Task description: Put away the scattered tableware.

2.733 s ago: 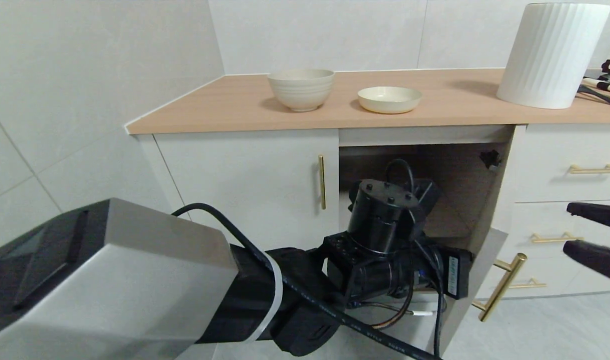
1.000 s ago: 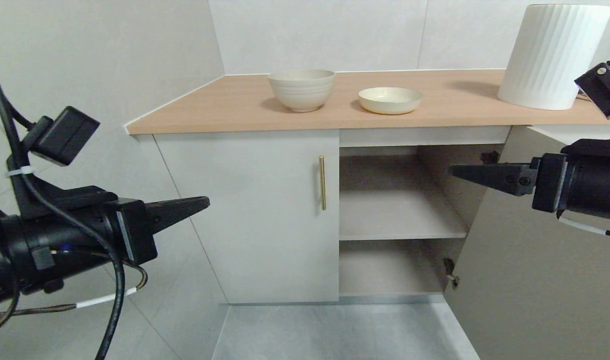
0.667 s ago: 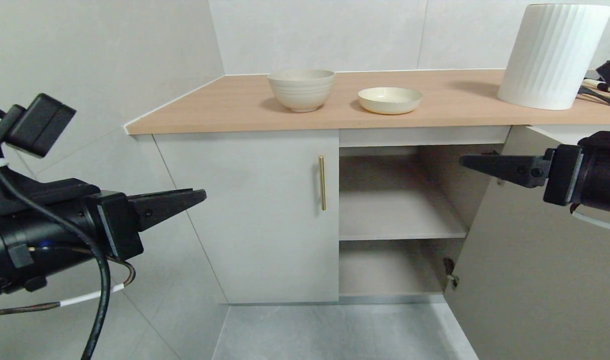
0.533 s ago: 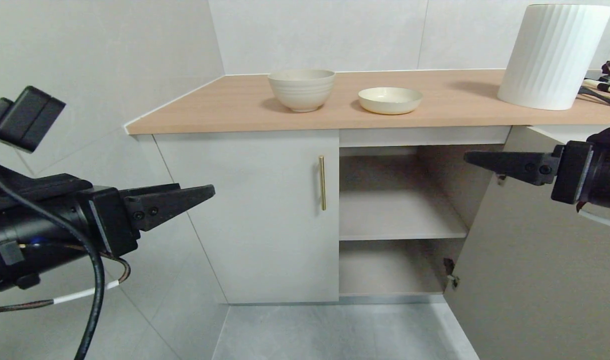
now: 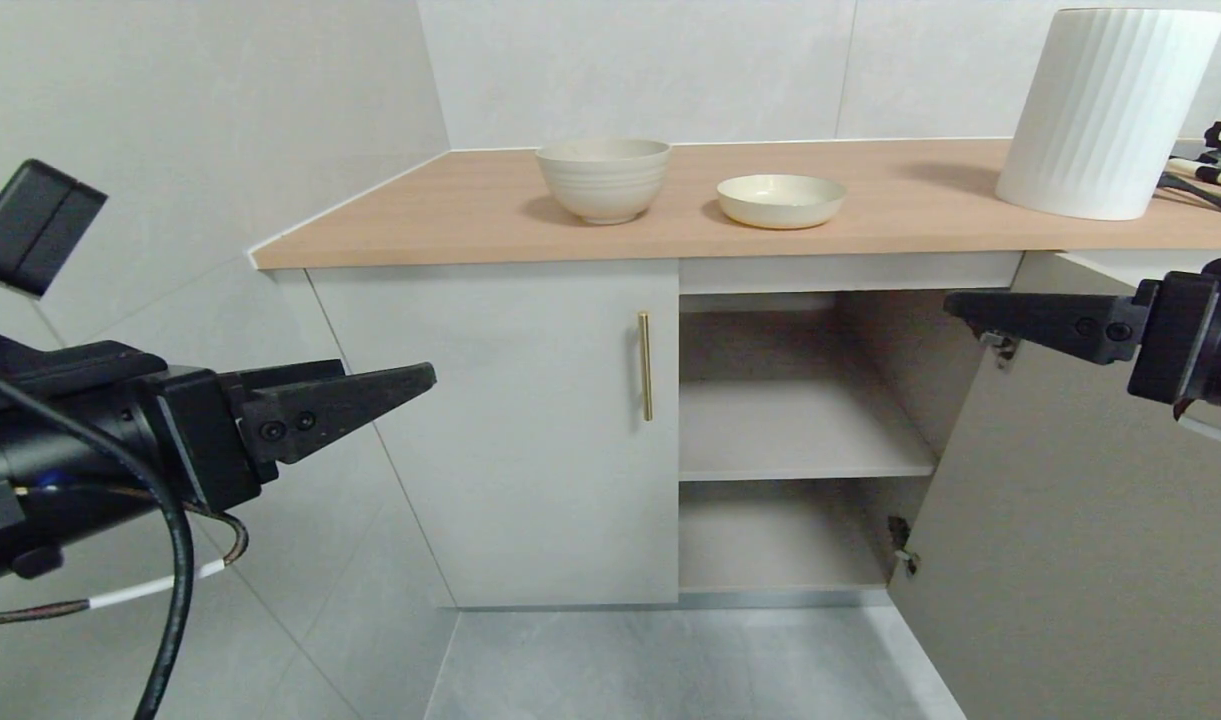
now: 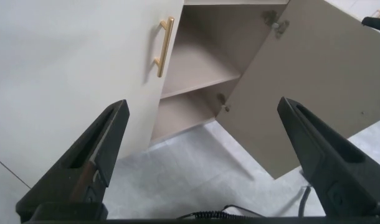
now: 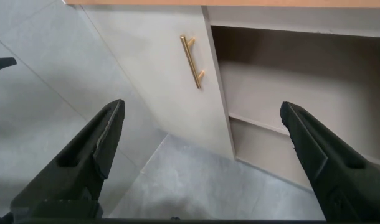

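Bowl: a ribbed cream bowl (image 5: 602,178) stands upright on the wooden countertop (image 5: 450,225), above the closed left door (image 5: 500,430).
Dish: a shallow cream dish (image 5: 780,199) sits near the bowl on the robot's right, not touching it, above the open compartment.
Left gripper (image 5: 422,379): fingers spread wide and empty, well below counter level, in front of the closed door.
Right gripper (image 5: 955,305): also spread wide and empty, near the upper hinge of the open door (image 5: 1050,520).
Collision risk: rising from here, either arm could catch the countertop's front edge. The right arm could bump the open door or the tall white ribbed container (image 5: 1105,110).
Grasp risk: the dish's low rim offers little to pinch, so it may slide away. The bowl, gripped by one wall, could tilt and slip.
Placement risk: the upper shelf (image 5: 790,440) lies under a low lip, so a piece carried high may strike it and fall to the tiled floor.
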